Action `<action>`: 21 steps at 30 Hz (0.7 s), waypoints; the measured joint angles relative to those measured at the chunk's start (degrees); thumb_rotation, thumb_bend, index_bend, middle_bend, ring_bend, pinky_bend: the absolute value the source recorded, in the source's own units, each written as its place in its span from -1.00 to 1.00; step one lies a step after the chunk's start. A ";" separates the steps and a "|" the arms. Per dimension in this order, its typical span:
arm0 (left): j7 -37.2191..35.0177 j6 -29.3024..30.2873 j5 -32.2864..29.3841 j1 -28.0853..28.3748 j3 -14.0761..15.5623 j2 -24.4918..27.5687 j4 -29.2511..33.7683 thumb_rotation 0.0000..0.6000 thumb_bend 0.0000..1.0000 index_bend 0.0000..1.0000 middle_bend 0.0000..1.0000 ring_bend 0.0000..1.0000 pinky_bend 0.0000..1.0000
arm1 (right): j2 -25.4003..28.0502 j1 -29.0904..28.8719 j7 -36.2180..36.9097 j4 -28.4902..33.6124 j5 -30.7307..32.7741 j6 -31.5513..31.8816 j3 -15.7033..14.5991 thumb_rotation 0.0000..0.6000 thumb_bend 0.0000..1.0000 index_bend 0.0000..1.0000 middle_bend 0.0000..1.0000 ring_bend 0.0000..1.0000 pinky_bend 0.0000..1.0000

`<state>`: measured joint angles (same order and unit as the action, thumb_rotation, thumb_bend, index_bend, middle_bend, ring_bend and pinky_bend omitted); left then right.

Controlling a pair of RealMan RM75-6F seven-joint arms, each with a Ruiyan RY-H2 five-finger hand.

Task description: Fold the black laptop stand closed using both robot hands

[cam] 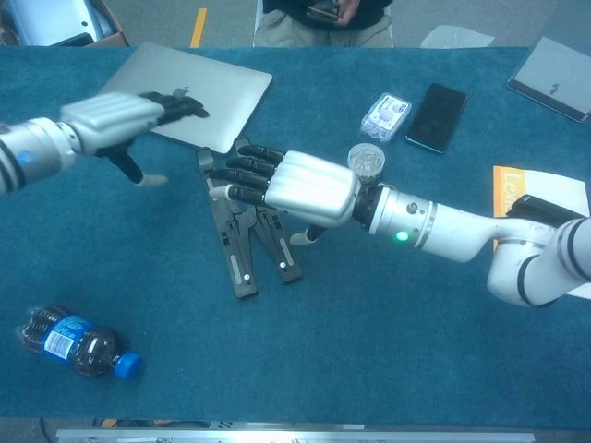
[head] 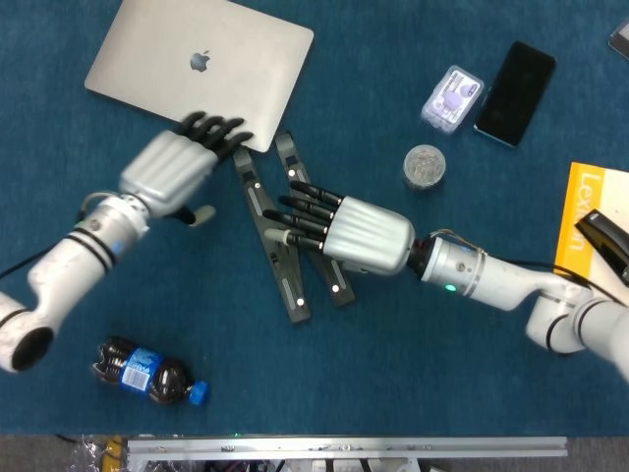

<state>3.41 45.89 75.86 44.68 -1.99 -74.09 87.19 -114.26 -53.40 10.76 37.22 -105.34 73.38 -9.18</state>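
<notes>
The black laptop stand (head: pixel 280 251) lies flat on the blue table as two long legs in a narrow V, close together at their near ends; in the chest view the stand (cam: pixel 238 258) reaches toward the front. My right hand (head: pixel 349 234) hovers over the stand's right leg with its fingers stretched out and apart, holding nothing; the chest view shows this right hand (cam: pixel 300 187) just above the legs. My left hand (head: pixel 177 162) is raised clear of the stand, fingers spread, near the laptop's corner, and the chest view puts the left hand (cam: pixel 115 115) at the far left.
A closed silver laptop (head: pixel 201 64) lies at the back left. A cola bottle (head: pixel 147 372) lies at the front left. A small jar (head: pixel 425 165), a clear box (head: pixel 452 98) and a phone (head: pixel 516 79) sit at the back right, a yellow book (head: pixel 585 236) at the right edge.
</notes>
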 measured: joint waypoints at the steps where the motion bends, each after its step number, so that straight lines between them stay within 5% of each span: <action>1: 0.22 0.51 -0.23 -0.38 -0.05 0.76 0.68 1.00 -0.49 -1.00 -1.00 -1.00 -0.99 | 1.70 -0.92 0.39 3.33 0.44 -1.87 0.36 1.00 -1.00 -1.00 -1.00 -1.00 -0.91; 10: 0.93 2.88 -1.89 -2.84 -0.30 4.33 3.59 1.00 -0.49 -1.00 -1.00 -1.00 -0.99 | 13.42 -12.15 1.51 21.85 2.28 -21.19 2.95 1.00 -1.00 -1.00 -1.00 -1.00 -0.91; 21: -0.55 4.10 -2.91 -4.42 -1.11 5.60 3.68 1.00 -0.49 -1.00 -1.00 -1.00 -0.99 | 16.35 -21.48 3.17 22.53 -1.68 -29.01 2.54 1.00 -1.00 -1.00 -1.00 -1.00 -0.91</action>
<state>2.86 49.98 72.95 40.26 -3.11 -68.49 90.87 -97.92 -74.88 13.93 59.75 -107.02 44.37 -6.64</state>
